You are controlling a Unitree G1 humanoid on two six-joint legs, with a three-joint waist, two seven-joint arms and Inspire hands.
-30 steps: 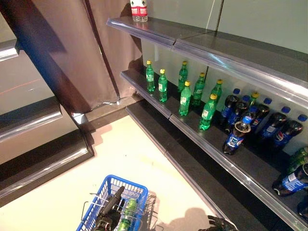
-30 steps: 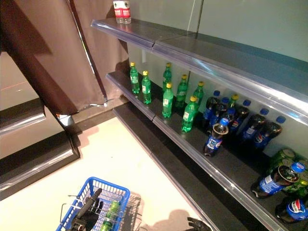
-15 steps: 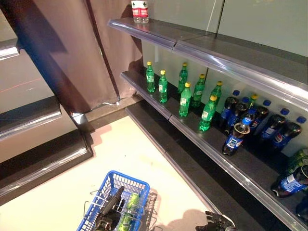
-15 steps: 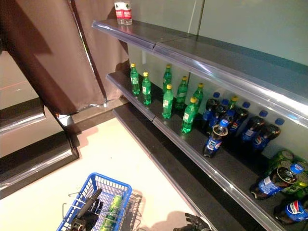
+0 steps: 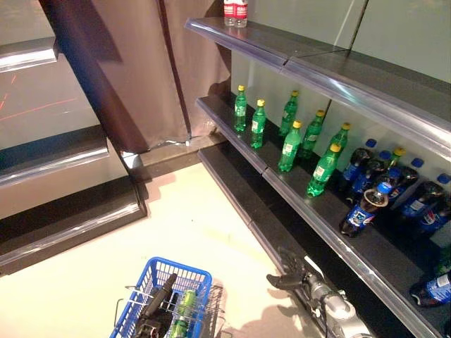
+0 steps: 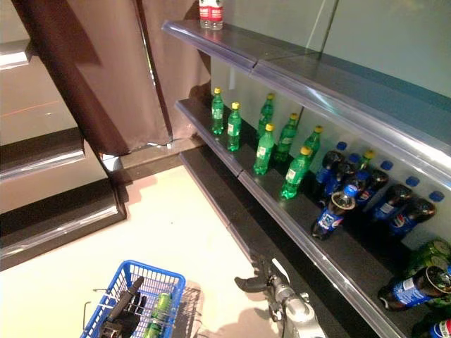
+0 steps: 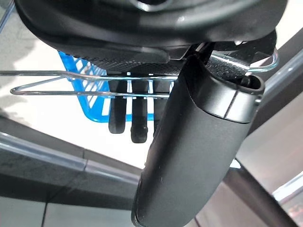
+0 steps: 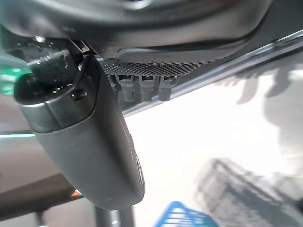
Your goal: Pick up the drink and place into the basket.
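Green bottles with yellow caps (image 5: 289, 146) stand on the middle shelf, with dark cola bottles with blue caps (image 5: 363, 213) to their right. My right hand (image 5: 289, 272) is open and empty, raised in front of the lower shelf edge, below the green bottles and apart from them; it also shows open in the right wrist view (image 8: 142, 87). My left hand (image 5: 156, 310) is shut on the thin wire handles (image 7: 71, 90) of the blue basket (image 5: 180, 265), which hangs low at the left. A green bottle (image 5: 184, 308) lies inside the basket.
A top shelf carries red-labelled water bottles (image 5: 235, 10). A brown curtain (image 5: 134, 70) hangs at the back left. Low dark shelving (image 5: 63, 218) runs along the left. Green cans (image 6: 430, 253) lie at the far right of the middle shelf. Pale floor lies between.
My right hand has risen from the bottom edge up and forward toward the shelf. The camera has shifted, so the shelves sit further right. The basket hangs as before.
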